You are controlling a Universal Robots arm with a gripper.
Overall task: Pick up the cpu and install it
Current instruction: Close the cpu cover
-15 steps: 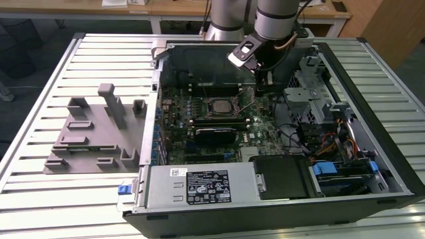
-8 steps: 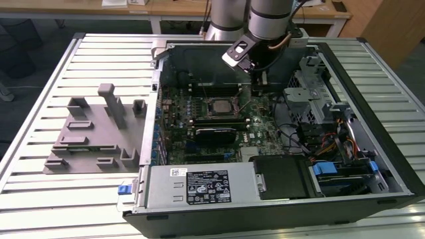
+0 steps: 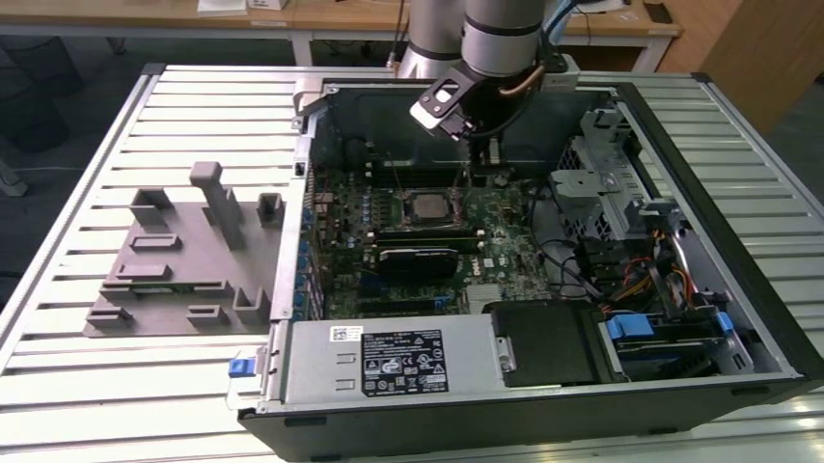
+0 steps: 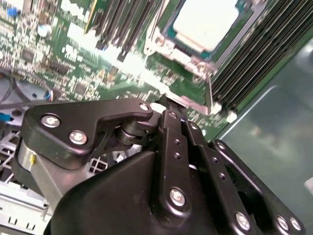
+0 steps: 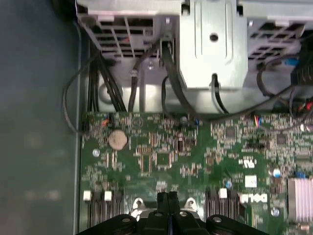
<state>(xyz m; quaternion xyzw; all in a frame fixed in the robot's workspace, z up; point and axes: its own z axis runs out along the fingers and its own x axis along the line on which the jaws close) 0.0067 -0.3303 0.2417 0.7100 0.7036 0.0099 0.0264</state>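
Hand [image 3: 481, 172]: black, fingers pressed together with nothing seen between them. It is lowered inside the open computer case [image 3: 515, 424], with its tips just beside the socket frame [image 4: 198, 66].
Cpu [image 3: 423, 205]: silvery top up, seated in that socket on the green motherboard [image 3: 496, 236], near the hand and not touching it.
Grey plastic fixture [image 3: 180, 260]: on the slatted surface [image 3: 77, 386], at the exterior view's left of the case.

The case [image 3: 515, 424] is open on top, leaving free way down to the cpu [image 3: 423, 204]. A drive cage [image 3: 605, 164] and cables [image 3: 638, 285] crowd the exterior view's right; a power supply [image 3: 386, 362] bounds the near side.
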